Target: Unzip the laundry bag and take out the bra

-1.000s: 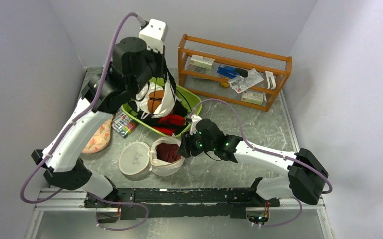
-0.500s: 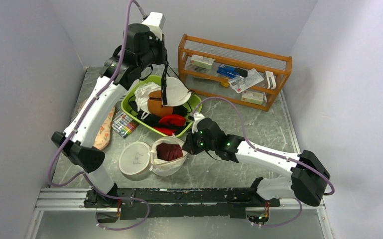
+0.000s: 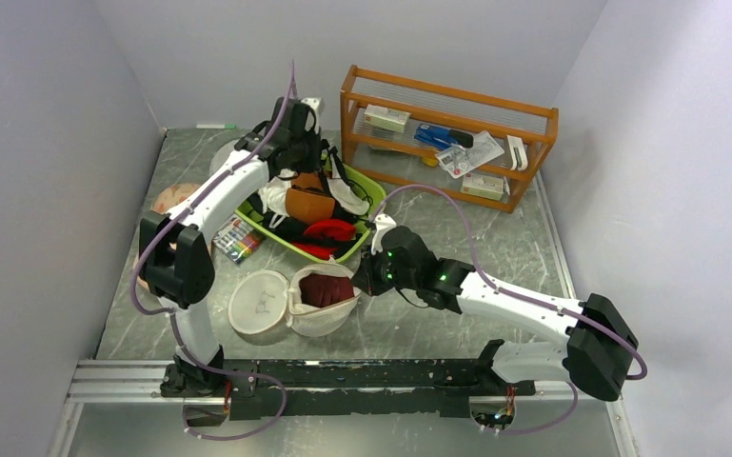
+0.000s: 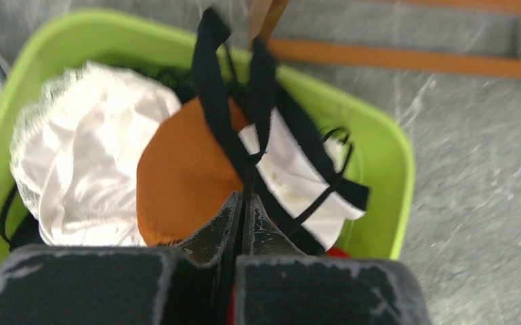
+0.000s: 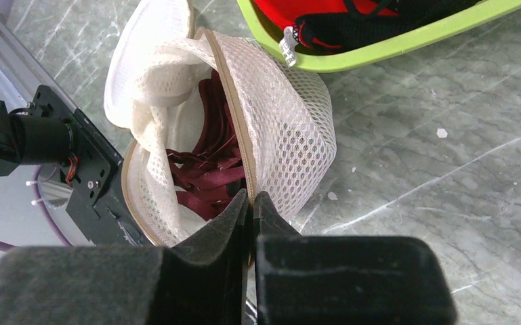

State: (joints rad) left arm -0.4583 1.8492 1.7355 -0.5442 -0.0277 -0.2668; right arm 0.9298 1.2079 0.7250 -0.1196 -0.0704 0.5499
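Observation:
The white mesh laundry bag (image 3: 316, 319) lies open near the front of the table, its cream lid (image 3: 259, 303) with a black squiggle flipped out to its left. The dark maroon bra (image 3: 324, 288) lies inside; the right wrist view shows its straps (image 5: 206, 169) within the mesh wall (image 5: 284, 122). My right gripper (image 3: 366, 277) is shut on the bag's tan zipper rim (image 5: 229, 101) at its right side. My left gripper (image 3: 306, 169) is over the green basin (image 3: 286, 246), shut on a black strap (image 4: 254, 101) of an orange-brown and white garment (image 4: 183, 176).
The green basin (image 4: 379, 135) also holds white lace fabric (image 4: 88, 149), black items and a bright red garment (image 3: 328, 230). A wooden rack (image 3: 447, 143) with small items stands at the back right. A crayon box (image 3: 238, 240) lies left of the basin. Walls close in on three sides.
My left arm has come down from high above and stretched back to the basin, lowering the strapped garment into it. My right gripper has closed on the bag's rim.

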